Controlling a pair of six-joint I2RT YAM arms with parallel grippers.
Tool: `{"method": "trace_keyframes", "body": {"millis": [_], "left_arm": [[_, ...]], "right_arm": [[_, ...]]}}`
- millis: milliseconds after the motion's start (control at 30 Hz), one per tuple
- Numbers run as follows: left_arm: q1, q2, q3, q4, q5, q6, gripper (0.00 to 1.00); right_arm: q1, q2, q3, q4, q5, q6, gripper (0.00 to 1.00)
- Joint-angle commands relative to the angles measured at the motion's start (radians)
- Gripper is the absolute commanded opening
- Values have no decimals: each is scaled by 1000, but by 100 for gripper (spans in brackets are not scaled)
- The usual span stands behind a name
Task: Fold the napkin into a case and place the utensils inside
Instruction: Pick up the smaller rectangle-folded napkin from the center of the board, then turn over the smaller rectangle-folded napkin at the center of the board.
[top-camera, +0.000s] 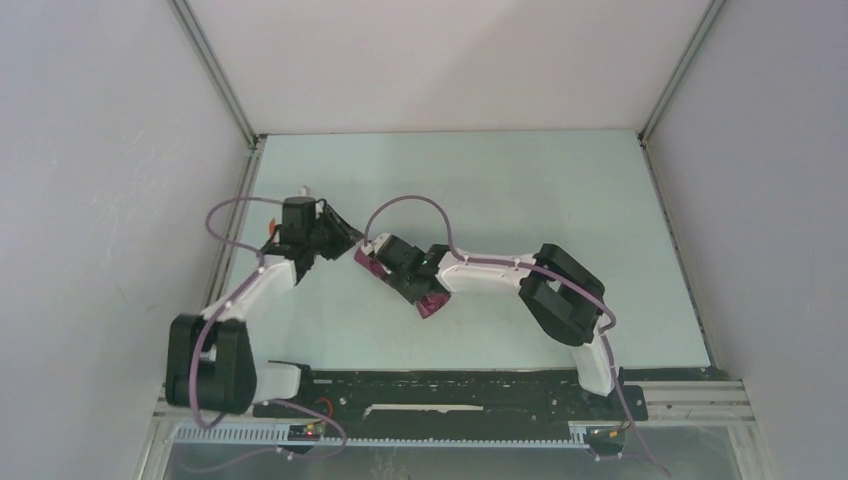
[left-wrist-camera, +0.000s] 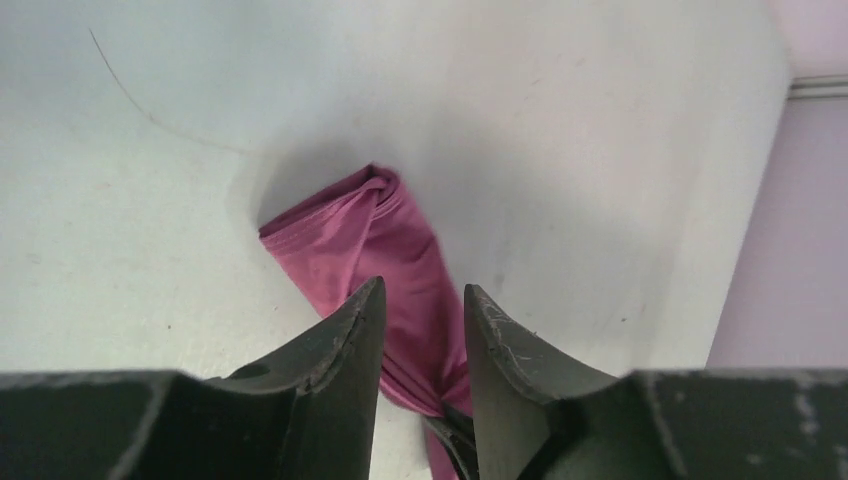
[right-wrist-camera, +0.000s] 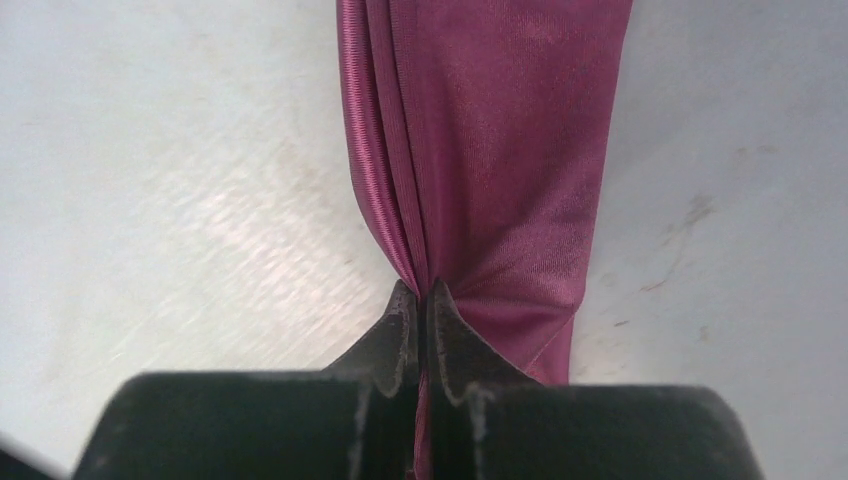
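The napkin (right-wrist-camera: 500, 150) is a maroon cloth gathered into a narrow, creased strip on the pale table. In the top view the napkin (top-camera: 432, 305) runs slantwise under the right wrist. My right gripper (right-wrist-camera: 420, 290) is shut on a lengthwise fold near one end of the strip. My left gripper (left-wrist-camera: 420, 300) hovers over the napkin (left-wrist-camera: 370, 240) with its fingers apart, the cloth showing in the gap and not pinched. From above, the left gripper (top-camera: 345, 238) and the right gripper (top-camera: 372, 258) almost meet. A small orange piece (top-camera: 272, 226), perhaps one of the utensils, peeks out behind the left arm.
White enclosure walls (top-camera: 120, 200) ring the table (top-camera: 520, 190) on the left, back and right. A dark rail (top-camera: 450, 395) with both arm bases runs along the near edge. A purple cable (top-camera: 410, 205) loops above the right wrist.
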Motion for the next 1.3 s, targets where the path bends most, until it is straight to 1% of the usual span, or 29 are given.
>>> {"method": "trace_keyframes", "body": {"millis": [0, 133, 200, 233, 300, 400, 533, 633, 733, 767, 800, 833, 867, 900, 933, 967, 1000, 1033, 1067, 1133, 1200, 1267], "left_arm": [[19, -192, 89, -172, -120, 89, 43], [27, -313, 116, -250, -161, 121, 45], [28, -353, 123, -272, -161, 130, 45], [28, -362, 122, -275, -157, 131, 45], [28, -368, 119, -279, -140, 134, 45], [26, -350, 115, -276, -99, 135, 44], [21, -303, 106, -248, -37, 135, 43], [5, -247, 107, -206, 49, 134, 43], [-27, -160, 101, -120, 169, 114, 46], [-44, -119, 106, -92, 201, 108, 47], [-64, -74, 114, -66, 243, 100, 48], [-83, -27, 120, -29, 290, 83, 49], [-100, 24, 124, 20, 335, 56, 49], [-117, 75, 129, 81, 379, 22, 49], [-131, 143, 129, 151, 409, -19, 48], [-142, 188, 131, 206, 429, -59, 47], [-149, 222, 128, 285, 439, -96, 45], [-155, 251, 123, 336, 446, -141, 44], [-158, 271, 120, 376, 444, -161, 43], [-159, 298, 121, 421, 427, -185, 40], [-159, 323, 138, 434, 420, -188, 37], [-159, 338, 145, 452, 402, -194, 36]], "right_arm": [[-67, -146, -20, -5, -362, 240, 0], [-173, -217, -136, 182, -685, 477, 0], [-230, -228, -237, 345, -828, 637, 0], [-253, -227, -265, 436, -887, 683, 0], [-296, -219, -371, 625, -972, 825, 0], [-361, -187, -497, 905, -1047, 989, 0], [-428, -123, -620, 1214, -1098, 1125, 0], [-474, -96, -682, 1315, -1115, 1138, 0], [-523, -84, -708, 1301, -1135, 1102, 0], [-537, -80, -707, 1280, -1150, 1080, 3], [-558, -79, -700, 1228, -1169, 1046, 12], [-584, -81, -683, 1133, -1187, 986, 20], [-619, -98, -670, 1011, -1181, 903, 32], [-650, -138, -655, 847, -1142, 789, 44], [-675, -187, -623, 613, -1060, 598, 53], [-683, -247, -565, 386, -944, 481, 58], [-677, -309, -543, 253, -820, 404, 62], [-664, -376, -531, 168, -727, 360, 66], [-644, -430, -521, 113, -665, 339, 68], [-608, -515, -506, 50, -624, 327, 69], [-556, -556, -496, 47, -644, 349, 69], [-498, -561, -493, 98, -717, 388, 70]]}}
